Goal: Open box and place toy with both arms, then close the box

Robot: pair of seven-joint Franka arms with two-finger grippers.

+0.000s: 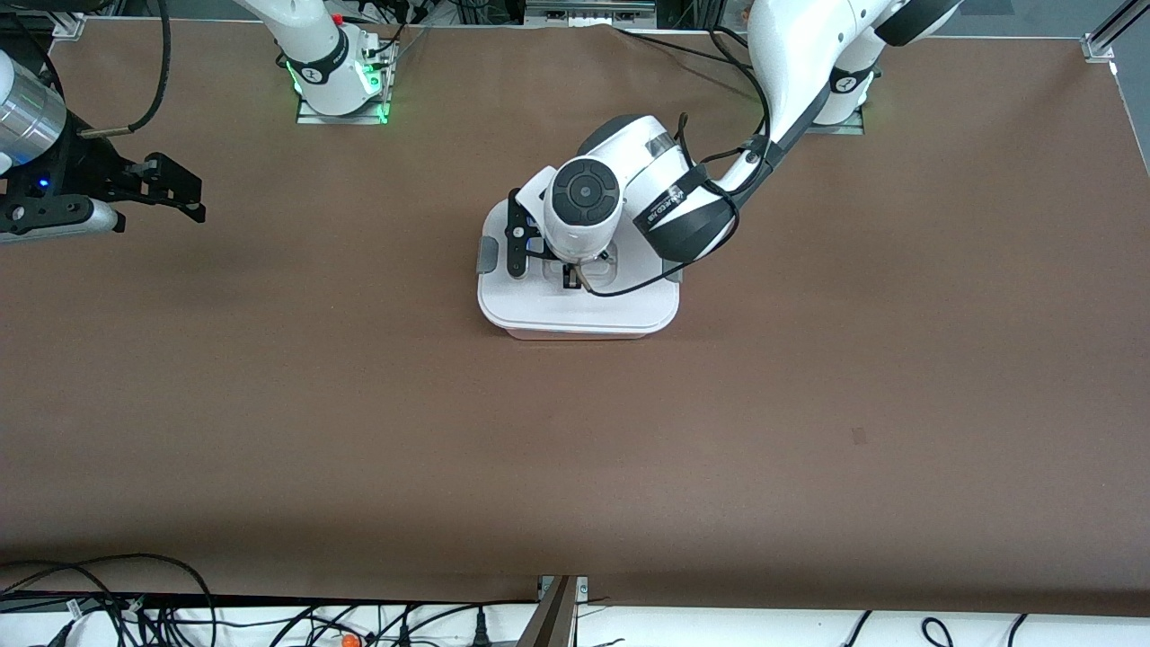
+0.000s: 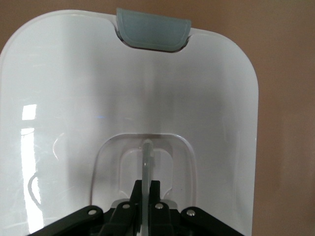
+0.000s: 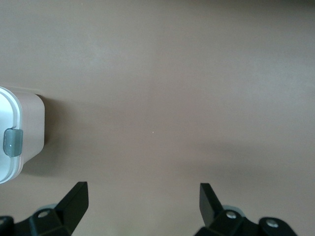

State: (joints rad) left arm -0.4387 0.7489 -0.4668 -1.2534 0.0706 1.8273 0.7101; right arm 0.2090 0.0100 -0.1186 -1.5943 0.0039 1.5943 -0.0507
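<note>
The box (image 1: 579, 310) stands in the middle of the table with its white lid (image 2: 74, 98) on it. A grey side clip (image 1: 486, 256) shows at the end toward the right arm, and the same kind of clip (image 2: 152, 32) appears in the left wrist view. My left gripper (image 1: 570, 277) is down on the lid, shut (image 2: 147, 183) on the thin upright handle (image 2: 146, 157) in the lid's recessed centre. My right gripper (image 1: 180, 193) hangs open over bare table at the right arm's end, with nothing between its fingers (image 3: 142, 189); the box's end (image 3: 19, 132) shows at the side of its view. The toy is out of view.
The left arm's wrist and a black cable (image 1: 629, 286) hang over the half of the lid nearer the arm bases. Loose cables (image 1: 108, 584) and a bracket (image 1: 557, 611) lie along the table edge nearest the front camera. Brown table surface (image 1: 809, 431) surrounds the box.
</note>
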